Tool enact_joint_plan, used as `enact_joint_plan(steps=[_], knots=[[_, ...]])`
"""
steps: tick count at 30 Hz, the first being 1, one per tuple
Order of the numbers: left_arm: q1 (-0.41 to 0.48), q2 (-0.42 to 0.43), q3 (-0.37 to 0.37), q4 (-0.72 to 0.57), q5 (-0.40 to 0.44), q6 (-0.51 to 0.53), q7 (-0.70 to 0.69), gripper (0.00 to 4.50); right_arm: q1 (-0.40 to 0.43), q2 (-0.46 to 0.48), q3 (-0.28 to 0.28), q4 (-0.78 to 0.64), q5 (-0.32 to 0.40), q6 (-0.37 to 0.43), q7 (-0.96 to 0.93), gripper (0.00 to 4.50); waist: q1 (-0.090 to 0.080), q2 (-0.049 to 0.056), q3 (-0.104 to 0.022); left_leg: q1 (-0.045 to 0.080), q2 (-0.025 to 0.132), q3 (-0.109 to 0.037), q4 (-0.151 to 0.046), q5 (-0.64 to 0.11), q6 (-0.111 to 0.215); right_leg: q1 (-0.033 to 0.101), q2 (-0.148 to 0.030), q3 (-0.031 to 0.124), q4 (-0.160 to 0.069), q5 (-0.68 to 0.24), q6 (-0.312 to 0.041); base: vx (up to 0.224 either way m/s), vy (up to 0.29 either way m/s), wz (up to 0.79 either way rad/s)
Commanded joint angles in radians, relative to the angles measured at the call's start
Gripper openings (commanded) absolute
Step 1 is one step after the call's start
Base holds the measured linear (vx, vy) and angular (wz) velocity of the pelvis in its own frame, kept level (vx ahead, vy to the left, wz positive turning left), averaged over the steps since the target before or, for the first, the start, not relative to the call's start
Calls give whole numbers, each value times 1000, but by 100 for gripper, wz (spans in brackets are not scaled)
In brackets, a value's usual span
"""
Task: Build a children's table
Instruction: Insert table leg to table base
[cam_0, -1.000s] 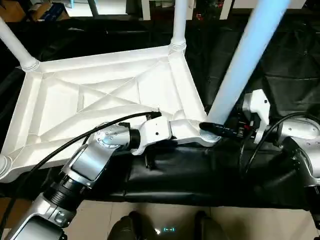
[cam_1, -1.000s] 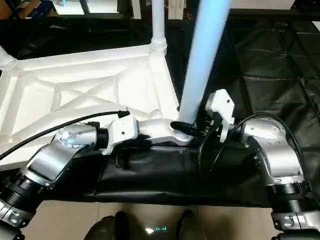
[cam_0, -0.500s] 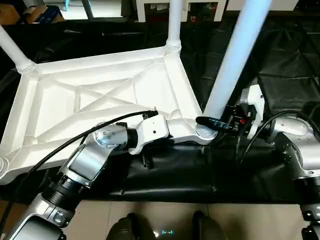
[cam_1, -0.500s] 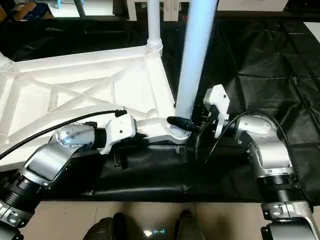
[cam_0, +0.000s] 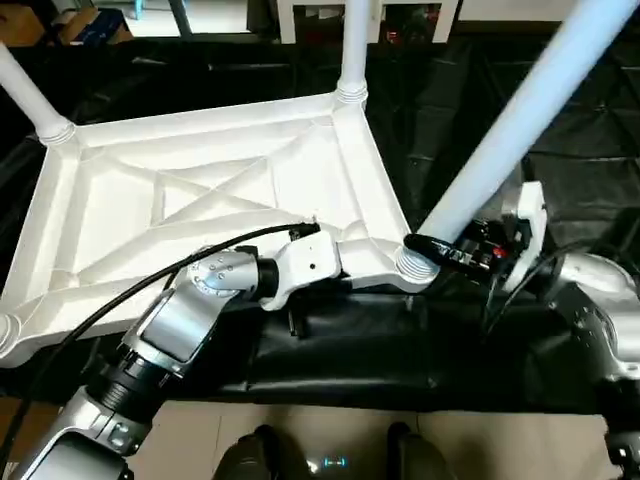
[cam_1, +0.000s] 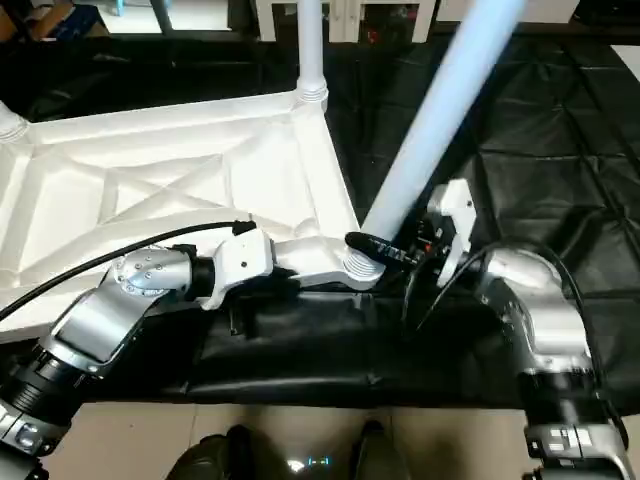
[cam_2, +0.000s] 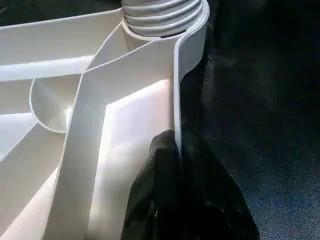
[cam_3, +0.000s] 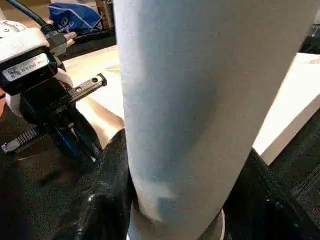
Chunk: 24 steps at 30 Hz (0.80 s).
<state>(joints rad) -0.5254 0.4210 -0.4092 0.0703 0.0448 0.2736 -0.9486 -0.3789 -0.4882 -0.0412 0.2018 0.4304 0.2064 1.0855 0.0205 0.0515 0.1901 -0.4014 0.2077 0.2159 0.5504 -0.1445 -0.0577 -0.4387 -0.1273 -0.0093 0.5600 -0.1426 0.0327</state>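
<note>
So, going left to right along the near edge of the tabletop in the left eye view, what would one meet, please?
Left forearm → left gripper on the tabletop rim → corner socket with the tilted leg → right gripper → right forearm.

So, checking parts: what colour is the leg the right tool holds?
White leg, best in the right eye view.

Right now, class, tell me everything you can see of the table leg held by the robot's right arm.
The leg is a long, smooth, pale tube, plastic by its look. It leans steeply up and to the robot's right, its lower end at the ribbed corner socket of the upturned tabletop. The right end effector is shut on it just above the socket. The left end effector pinches the tabletop's rim nearby.
</note>
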Motion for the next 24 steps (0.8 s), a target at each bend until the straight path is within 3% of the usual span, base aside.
enact_joint_plan(steps=[1,9,14,17,20,21,24], knots=[[19,5,-13,38,31,12,15,0,86,7,65,20,-44,45,6,188,0,-15,-62,25,8,-4,-67,-267,81,35,9,2,-54,-240,-245,0,0,0],[15,3,-16,42,30,10,13,0,126,-17,158,-26,-134,-11,12,188,8,-13,-59,26,7,-2,-69,-260,80,35,9,1,-55,-238,-239,0,0,0],[19,7,-16,38,29,9,12,0,112,-25,205,-11,-188,-42,21,188,6,-14,-53,26,8,-7,-78,-328,51,30,6,2,-65,-348,-199,0,0,0],[19,7,-16,40,29,9,12,0,90,-34,242,11,-229,-69,31,188,3,-14,-54,28,8,-10,-81,-361,29,28,8,2,-67,-365,-185,0,0,0],[19,6,-15,39,29,9,13,0,78,-33,254,17,-241,-80,27,188,3,-18,-54,28,8,-12,-85,-399,19,27,8,2,-71,-379,-176,0,0,0],[19,6,-15,38,29,10,14,0,79,-30,252,14,-238,-79,23,188,2,-23,-56,28,8,-12,-85,-400,20,29,8,2,-71,-380,-174,0,0,0],[20,7,-13,36,28,11,15,0,91,-20,236,6,-220,-68,13,188,4,-21,-58,31,9,-11,-85,-398,22,26,9,4,-72,-376,-174,0,0,0]])
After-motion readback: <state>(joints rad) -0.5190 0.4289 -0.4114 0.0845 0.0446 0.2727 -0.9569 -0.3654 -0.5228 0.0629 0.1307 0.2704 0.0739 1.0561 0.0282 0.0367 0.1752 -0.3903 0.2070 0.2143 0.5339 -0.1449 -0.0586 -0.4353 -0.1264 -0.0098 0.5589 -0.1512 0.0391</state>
